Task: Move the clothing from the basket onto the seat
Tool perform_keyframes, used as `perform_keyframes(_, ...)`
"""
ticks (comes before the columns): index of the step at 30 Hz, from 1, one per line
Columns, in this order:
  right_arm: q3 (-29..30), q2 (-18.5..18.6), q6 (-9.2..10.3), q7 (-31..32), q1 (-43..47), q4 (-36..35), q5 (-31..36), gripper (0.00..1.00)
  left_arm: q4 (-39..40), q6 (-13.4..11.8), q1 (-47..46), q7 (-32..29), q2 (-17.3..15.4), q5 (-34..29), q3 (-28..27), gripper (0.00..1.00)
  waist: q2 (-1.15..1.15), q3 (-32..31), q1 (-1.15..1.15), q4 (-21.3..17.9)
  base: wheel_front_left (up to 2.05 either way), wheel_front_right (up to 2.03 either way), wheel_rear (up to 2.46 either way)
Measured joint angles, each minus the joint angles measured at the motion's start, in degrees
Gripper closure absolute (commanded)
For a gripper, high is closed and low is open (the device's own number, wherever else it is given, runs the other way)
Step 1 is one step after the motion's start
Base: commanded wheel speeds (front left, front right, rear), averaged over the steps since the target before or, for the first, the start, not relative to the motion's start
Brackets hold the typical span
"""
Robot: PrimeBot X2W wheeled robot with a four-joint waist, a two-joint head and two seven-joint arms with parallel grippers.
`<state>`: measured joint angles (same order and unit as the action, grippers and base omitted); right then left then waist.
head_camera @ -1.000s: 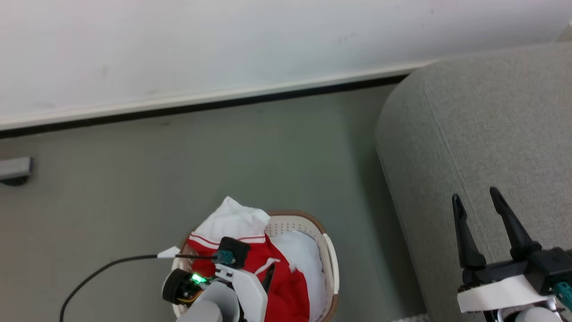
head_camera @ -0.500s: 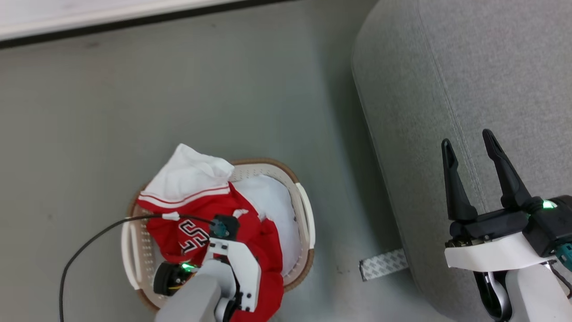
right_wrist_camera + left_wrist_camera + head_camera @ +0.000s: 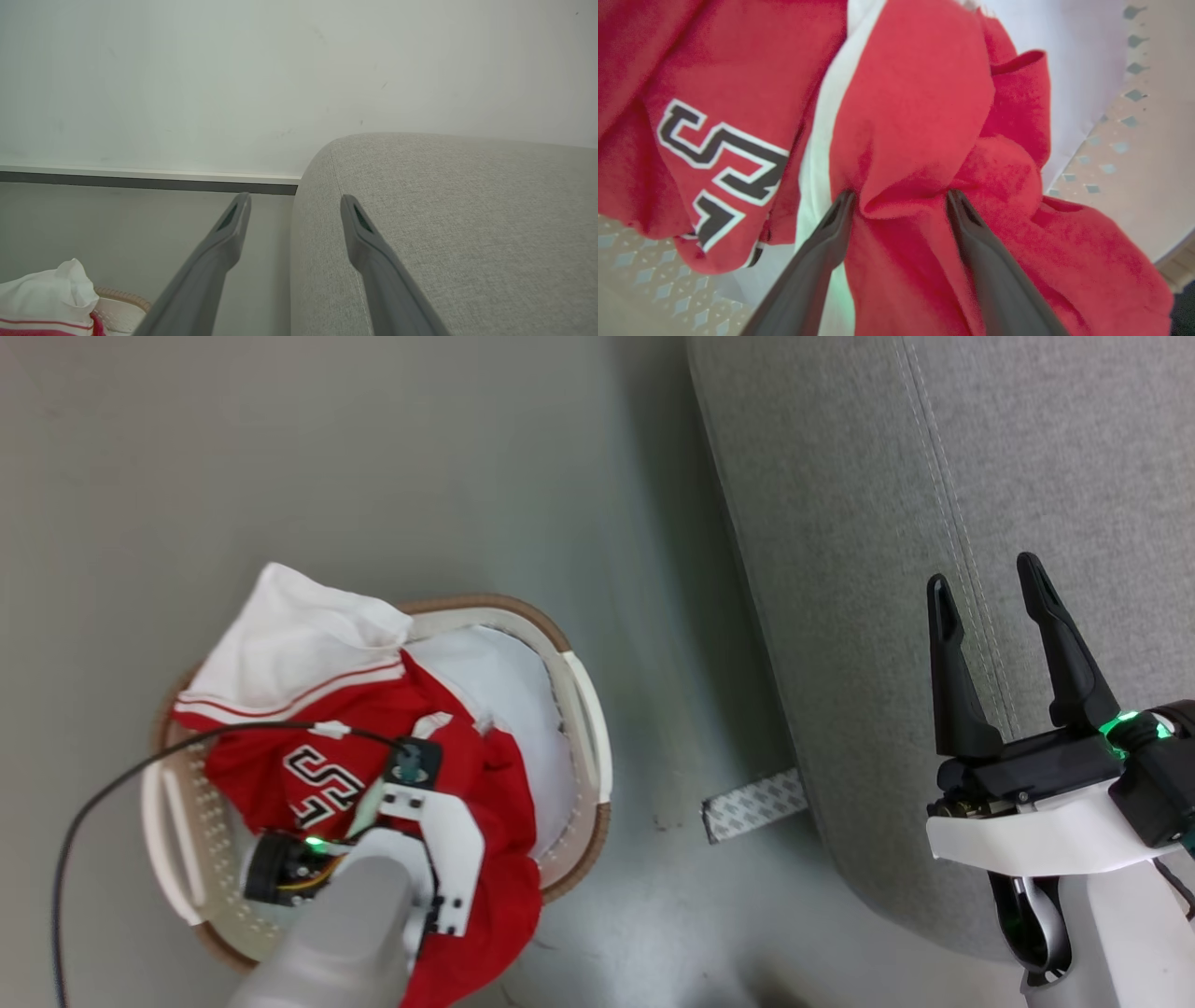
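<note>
Clothing (image 3: pixel 504 784): heaped in basket (image 3: pixel 586 709), white panel overhanging its rim.
My left gripper (image 3: pixel 901 198): fingers spread, red fold between them.
My right gripper (image 3: pixel 982 574): spread, empty, over seat (image 3: pixel 840 523) edge.
Between basket and seat: floor (image 3: pixel 672 691), tape strip (image 3: pixel 754 805).

The white-shelled right hand (image 3: pixel 982 571) has long dark fingers (image 3: pixel 951 691).

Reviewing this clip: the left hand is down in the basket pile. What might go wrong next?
1. The open left hand straddles just one red fold of the clothing; closing may pinch only a thin edge that slips.
2. The clothing drapes over the basket rim, so lifting could drag or tip it.
3. A black cable crosses the pile and might snag.
</note>
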<state>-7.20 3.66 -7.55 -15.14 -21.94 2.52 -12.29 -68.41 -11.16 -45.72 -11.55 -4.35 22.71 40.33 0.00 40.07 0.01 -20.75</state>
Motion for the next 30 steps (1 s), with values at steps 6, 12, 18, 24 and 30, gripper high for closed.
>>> perform_keyframes(6, 0.7, 0.0, 0.00, 0.0, -0.1, -0.2, -0.3, 0.00, -2.2, -0.4, -2.1, 0.7, -0.9, -0.7, 1.1, 0.52, 0.00, 2.9, 0.00, -1.9, 0.00, 0.00, 0.00)
perform_keyframes(12, 1.7, 0.4, 0.00, 0.0, 0.8, 0.8, -0.3, 0.00, -2.6, 1.4, -2.6, 3.8, -0.3, 1.0, -0.2, 1.00, 0.00, 1.6, 0.00, -0.9, 0.00, 0.00, 0.00)
perform_keyframes(18, 2.4, 1.0, 0.00, 0.0, 3.2, 1.8, 0.3, 0.00, -1.5, 4.1, 0.9, 10.8, 0.8, 6.1, -3.4, 1.00, 0.00, -3.4, 0.00, 0.7, 0.00, 0.00, 0.00)
perform_keyframes(24, 3.9, 1.6, 0.00, 0.0, 8.0, 2.8, 1.6, 0.00, 1.8, 7.6, 4.7, 17.0, 1.4, 9.8, -4.8, 1.00, 0.00, -11.8, -0.01, 3.6, 0.00, 0.00, 0.00)
perform_keyframes(30, 4.0, 1.8, 0.00, 0.0, 12.6, 3.8, 2.5, 0.00, 7.0, 9.6, 7.7, 19.5, 1.5, 13.2, -4.7, 1.00, 0.00, -19.8, -0.01, 6.6, 0.00, 0.00, 0.00)
